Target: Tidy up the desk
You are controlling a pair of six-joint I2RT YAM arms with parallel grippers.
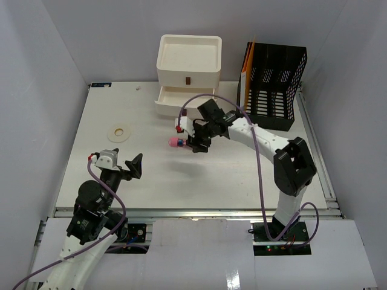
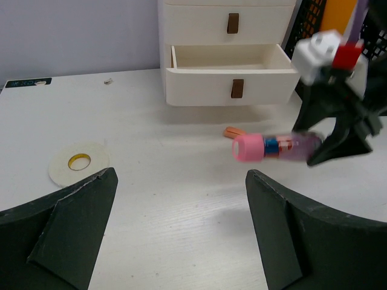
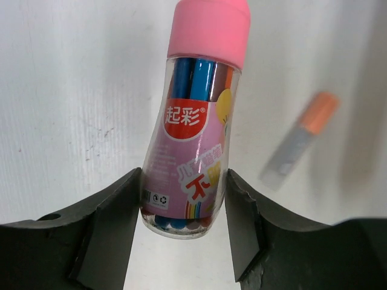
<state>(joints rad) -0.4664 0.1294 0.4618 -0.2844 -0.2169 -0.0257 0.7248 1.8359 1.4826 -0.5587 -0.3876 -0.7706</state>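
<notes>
The desk (image 1: 181, 175) is a white tabletop. My right gripper (image 1: 195, 144) is shut on a clear bottle of coloured markers with a pink cap (image 1: 175, 143), held level a little above the desk in front of the drawer unit. In the right wrist view the fingers (image 3: 115, 223) clamp the bottle's base (image 3: 193, 139). The bottle also shows in the left wrist view (image 2: 266, 147). A small orange-capped stick (image 3: 299, 139) lies on the desk beside it. My left gripper (image 1: 134, 164) is open and empty over the near left of the desk (image 2: 181, 199).
A cream two-drawer unit (image 1: 188, 60) stands at the back with its lower drawer (image 1: 175, 99) pulled open. A black mesh file holder (image 1: 275, 78) stands to its right. A white tape roll (image 1: 119, 132) lies at the left. A metal rail (image 1: 193, 211) runs along the near edge.
</notes>
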